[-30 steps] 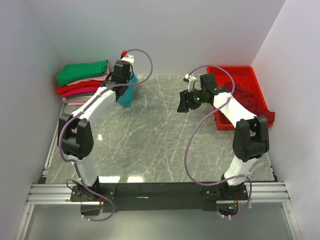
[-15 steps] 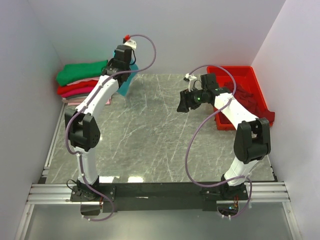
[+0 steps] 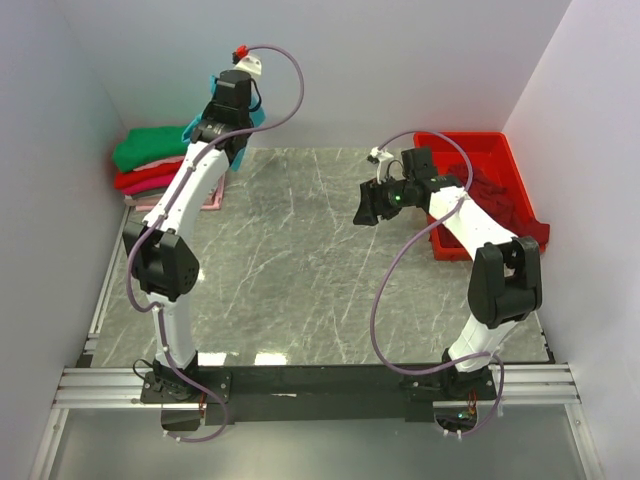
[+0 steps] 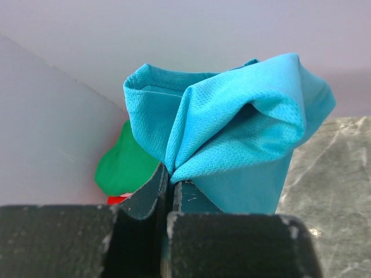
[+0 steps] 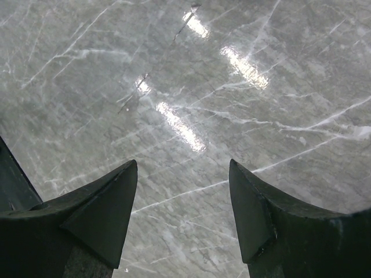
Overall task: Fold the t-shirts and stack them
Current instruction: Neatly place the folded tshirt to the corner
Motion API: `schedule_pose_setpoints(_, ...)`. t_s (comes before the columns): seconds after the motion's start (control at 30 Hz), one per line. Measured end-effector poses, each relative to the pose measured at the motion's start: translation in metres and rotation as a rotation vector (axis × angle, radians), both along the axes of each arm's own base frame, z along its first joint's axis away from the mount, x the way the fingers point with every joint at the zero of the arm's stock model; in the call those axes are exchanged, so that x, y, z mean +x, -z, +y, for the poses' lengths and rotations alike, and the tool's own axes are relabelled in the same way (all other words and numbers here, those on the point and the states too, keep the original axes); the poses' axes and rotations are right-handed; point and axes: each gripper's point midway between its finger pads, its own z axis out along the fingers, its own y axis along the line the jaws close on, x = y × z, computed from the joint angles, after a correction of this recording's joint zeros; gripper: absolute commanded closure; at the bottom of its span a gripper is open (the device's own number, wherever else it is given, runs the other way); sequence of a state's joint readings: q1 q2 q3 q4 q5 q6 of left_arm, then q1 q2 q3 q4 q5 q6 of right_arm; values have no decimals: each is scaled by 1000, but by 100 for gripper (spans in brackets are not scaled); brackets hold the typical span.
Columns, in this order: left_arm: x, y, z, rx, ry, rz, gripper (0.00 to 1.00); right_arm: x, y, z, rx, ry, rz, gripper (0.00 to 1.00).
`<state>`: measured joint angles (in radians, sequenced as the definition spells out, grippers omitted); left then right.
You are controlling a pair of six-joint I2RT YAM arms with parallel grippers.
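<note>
Counter (image 3: 330,260) of grey veined stone lay bare between the two arms, with the red tray (image 3: 518,178) at its rear right corner holding a dark maroon shirt (image 3: 497,195) that awaited folding. Against the left wall sat the stack (image 3: 160,165) of folded t-shirts, green on top with red and pink beneath. The teal-blue t-shirt (image 4: 232,133) hung bunched from the left tool (image 4: 170,185), whose jaws were pinched tight on a fold of the cloth, high against the back wall and near the stack's right end. A second earlier the same shirt had dangled low over the counter's rear left, beside the pile; over that second the left arm raised it and swung it leftward and back, so that the cloth cleared the counter altogether. The lift suggested the shirt was being carried over to join the stack, with lowering and release not yet done, and its loose bunching could spoil the fold on landing. The right tool (image 5: 182,168) was gaping wide and held nothing, hovering over bare counter left of the tray, in the same place as a second before.
</note>
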<state>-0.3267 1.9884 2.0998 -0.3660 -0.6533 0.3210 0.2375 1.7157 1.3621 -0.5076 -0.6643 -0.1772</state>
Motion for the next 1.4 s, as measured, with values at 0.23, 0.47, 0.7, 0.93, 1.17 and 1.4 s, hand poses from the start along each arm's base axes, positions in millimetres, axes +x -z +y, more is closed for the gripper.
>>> schedule_pose_setpoints(0.23,1,-6,20,17,-33,-7,100,-3,0,0,6,-4,0,29)
schedule_pose_setpoints(0.47,2,-26,30,28,-55,-52,100,-3,-1,0,8,-5,-3,28)
schedule_pose_setpoints(0.7,3,-39,39,36,-67,-83,100,-3,-1,0,8,-5,-3,28)
schedule_pose_setpoints(0.93,2,-67,59,29,-104,-154,100,-3,-1,0,9,-5,-2,28)
schedule_pose_setpoints(1.17,7,-75,77,23,-135,-185,100,-3,-1,0,10,-2,-1,28)
schedule_pose_setpoints(1.4,26,-50,92,28,-150,-153,100,-3,0,0,9,-1,1,28)
